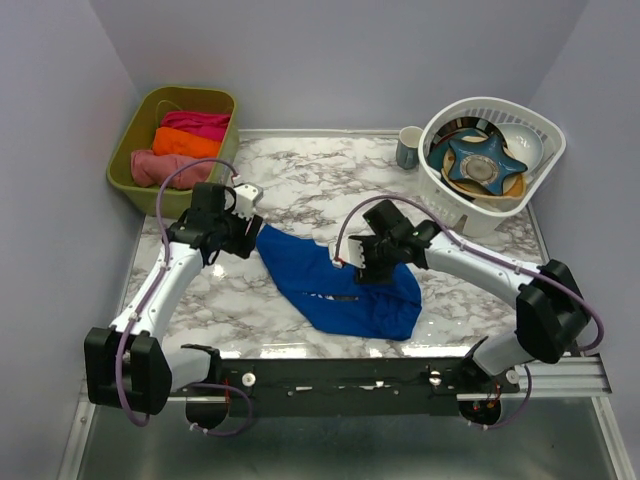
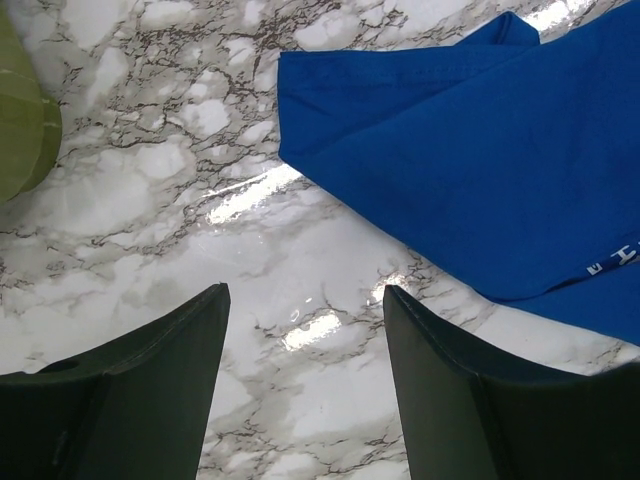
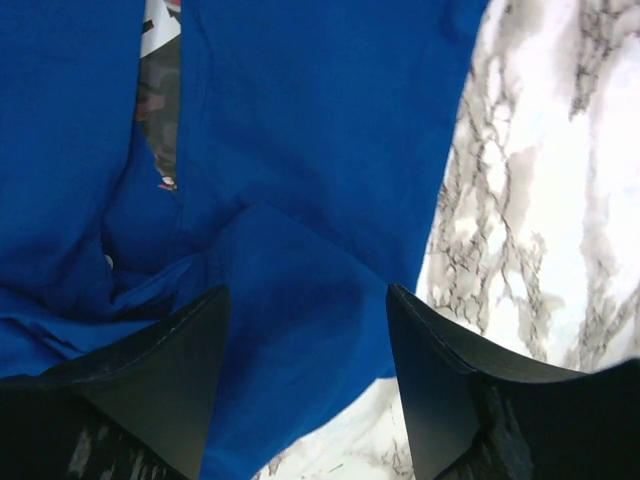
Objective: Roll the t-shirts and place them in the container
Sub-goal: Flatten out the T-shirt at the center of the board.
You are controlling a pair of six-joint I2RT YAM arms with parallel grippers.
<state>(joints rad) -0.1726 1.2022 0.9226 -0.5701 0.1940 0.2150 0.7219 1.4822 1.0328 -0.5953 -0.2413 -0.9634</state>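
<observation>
A royal-blue t-shirt (image 1: 340, 285) lies folded lengthwise on the marble table, running from upper left to lower right; it also shows in the left wrist view (image 2: 480, 150) and the right wrist view (image 3: 300, 130). My left gripper (image 1: 243, 232) is open and empty above bare marble beside the shirt's upper-left end (image 2: 305, 300). My right gripper (image 1: 362, 268) is open and empty just above the shirt's right part (image 3: 308, 300). Rolled shirts, dusty-pink (image 1: 155, 167), orange (image 1: 185, 142) and magenta (image 1: 200, 122), lie in the green bin.
The olive-green bin (image 1: 128, 150) stands at the back left. A white basket (image 1: 440, 190) holding dishes and a blue star-shaped thing stands at the back right, with a grey mug (image 1: 409, 148) beside it. Walls close in left, right and back.
</observation>
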